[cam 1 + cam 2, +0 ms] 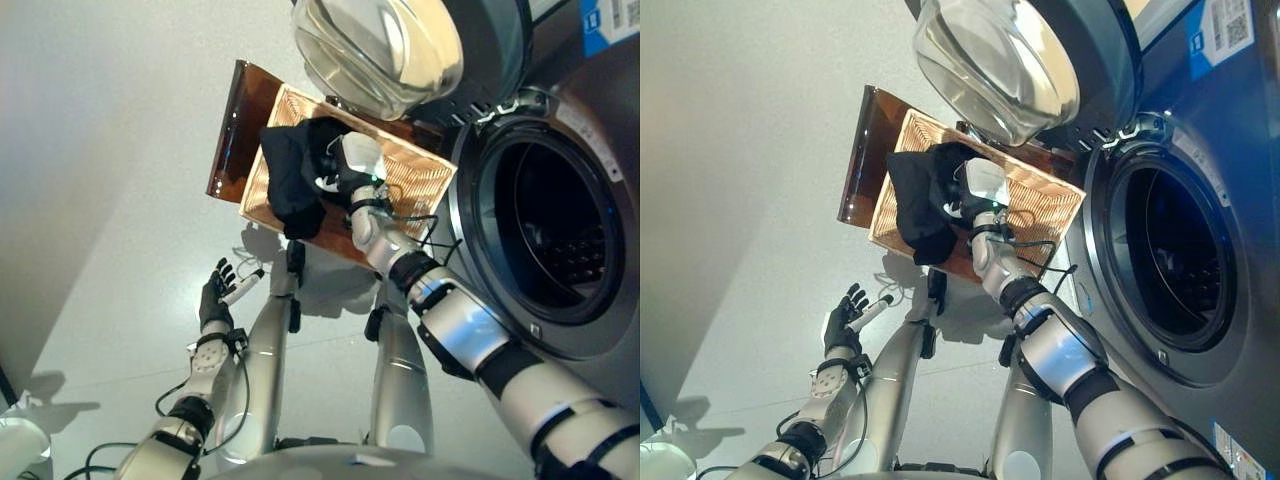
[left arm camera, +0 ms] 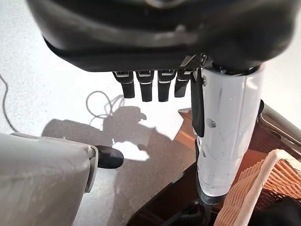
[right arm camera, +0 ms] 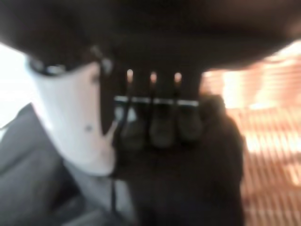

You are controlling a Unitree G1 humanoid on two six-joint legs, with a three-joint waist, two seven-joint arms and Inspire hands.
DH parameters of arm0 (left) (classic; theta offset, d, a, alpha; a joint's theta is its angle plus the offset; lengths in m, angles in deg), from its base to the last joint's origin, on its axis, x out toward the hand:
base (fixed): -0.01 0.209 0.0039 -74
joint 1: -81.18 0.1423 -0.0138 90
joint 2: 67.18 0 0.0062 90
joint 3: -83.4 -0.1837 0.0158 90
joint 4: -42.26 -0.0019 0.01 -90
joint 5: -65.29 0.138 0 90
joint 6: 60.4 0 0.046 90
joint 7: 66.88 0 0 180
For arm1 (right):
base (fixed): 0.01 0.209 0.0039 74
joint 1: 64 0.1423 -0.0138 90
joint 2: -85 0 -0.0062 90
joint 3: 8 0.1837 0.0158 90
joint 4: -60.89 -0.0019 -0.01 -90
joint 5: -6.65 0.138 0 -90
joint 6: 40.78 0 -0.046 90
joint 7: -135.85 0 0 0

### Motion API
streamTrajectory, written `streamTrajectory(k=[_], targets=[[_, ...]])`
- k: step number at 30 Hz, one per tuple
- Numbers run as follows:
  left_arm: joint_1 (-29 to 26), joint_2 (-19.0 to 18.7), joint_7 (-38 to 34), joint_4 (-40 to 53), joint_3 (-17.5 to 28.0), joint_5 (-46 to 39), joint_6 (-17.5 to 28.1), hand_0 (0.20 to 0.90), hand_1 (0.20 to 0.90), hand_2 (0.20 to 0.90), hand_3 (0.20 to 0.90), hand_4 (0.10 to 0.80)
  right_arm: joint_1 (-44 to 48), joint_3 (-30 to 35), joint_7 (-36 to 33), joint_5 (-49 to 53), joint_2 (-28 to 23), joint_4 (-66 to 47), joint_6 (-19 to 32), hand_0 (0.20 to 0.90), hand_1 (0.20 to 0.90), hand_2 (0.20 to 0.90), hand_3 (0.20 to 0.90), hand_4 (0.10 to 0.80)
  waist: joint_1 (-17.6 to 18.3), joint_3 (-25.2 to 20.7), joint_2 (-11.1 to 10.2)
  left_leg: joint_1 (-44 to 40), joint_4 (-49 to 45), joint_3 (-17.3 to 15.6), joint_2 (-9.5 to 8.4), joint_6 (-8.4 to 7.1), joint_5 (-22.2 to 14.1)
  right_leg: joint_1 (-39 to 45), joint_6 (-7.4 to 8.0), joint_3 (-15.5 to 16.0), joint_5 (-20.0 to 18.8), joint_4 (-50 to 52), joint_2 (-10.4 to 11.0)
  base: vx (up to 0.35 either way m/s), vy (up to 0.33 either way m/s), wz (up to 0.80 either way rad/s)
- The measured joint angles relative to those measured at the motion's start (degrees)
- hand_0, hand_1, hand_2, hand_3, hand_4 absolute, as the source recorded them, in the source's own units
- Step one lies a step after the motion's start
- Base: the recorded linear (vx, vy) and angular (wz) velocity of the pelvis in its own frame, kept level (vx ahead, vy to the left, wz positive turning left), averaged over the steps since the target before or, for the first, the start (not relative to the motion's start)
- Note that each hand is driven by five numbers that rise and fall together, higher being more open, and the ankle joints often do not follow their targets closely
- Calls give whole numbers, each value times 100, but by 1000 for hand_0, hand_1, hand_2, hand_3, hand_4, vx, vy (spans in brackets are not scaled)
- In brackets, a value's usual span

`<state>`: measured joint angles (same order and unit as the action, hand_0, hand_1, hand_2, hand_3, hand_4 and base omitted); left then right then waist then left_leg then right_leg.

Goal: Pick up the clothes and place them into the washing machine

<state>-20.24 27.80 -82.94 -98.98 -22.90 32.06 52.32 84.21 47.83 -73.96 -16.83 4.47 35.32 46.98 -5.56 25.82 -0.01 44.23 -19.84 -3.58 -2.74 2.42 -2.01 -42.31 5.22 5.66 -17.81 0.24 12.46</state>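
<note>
A pile of black clothes [image 1: 290,185] lies in a woven basket [image 1: 425,180] on a brown glossy board, left of the washing machine's open drum [image 1: 555,230]. My right hand [image 1: 355,162] reaches into the basket and rests on the pile's right side. In the right wrist view its fingers [image 3: 160,132] curl into dark cloth [image 3: 33,169], with the white-covered thumb [image 3: 70,122] pressed against it. My left hand [image 1: 216,296] hovers over the bare floor below the basket, fingers [image 2: 148,87] straight, holding nothing.
The machine's round glass door [image 1: 380,45] hangs open above the basket's far end. A brown glossy board [image 1: 232,130] sits under and beside the basket's left edge. Pale floor [image 1: 120,150] spreads to the left. A white object [image 1: 20,440] shows at the lower left corner.
</note>
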Motion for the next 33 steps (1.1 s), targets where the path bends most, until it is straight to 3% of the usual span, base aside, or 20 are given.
streamTrajectory(k=[13,21,33], targets=[[21,6,-1,-105,56,3,-97,900,900,900,900,800,-1147,124,118,170,-158,-956,114,200,200,200,200,300,118,-44,-66,-420,16,4,-13,3,-12,400,57,8,93,49,18,39,-20,0],[104,4,5,-113,227,3,-115,900,900,900,900,800,-2054,407,128,318,-423,-2007,258,200,200,200,200,300,189,-300,-318,-749,147,-72,-24,14,-15,632,85,-11,148,41,41,39,-20,-2],[286,15,61,-305,261,0,-122,900,900,900,900,800,-2939,924,253,890,-709,-2771,497,200,200,200,200,300,346,-507,-475,-1171,332,-88,-44,53,-12,958,114,-18,237,30,57,4,-7,-2]])
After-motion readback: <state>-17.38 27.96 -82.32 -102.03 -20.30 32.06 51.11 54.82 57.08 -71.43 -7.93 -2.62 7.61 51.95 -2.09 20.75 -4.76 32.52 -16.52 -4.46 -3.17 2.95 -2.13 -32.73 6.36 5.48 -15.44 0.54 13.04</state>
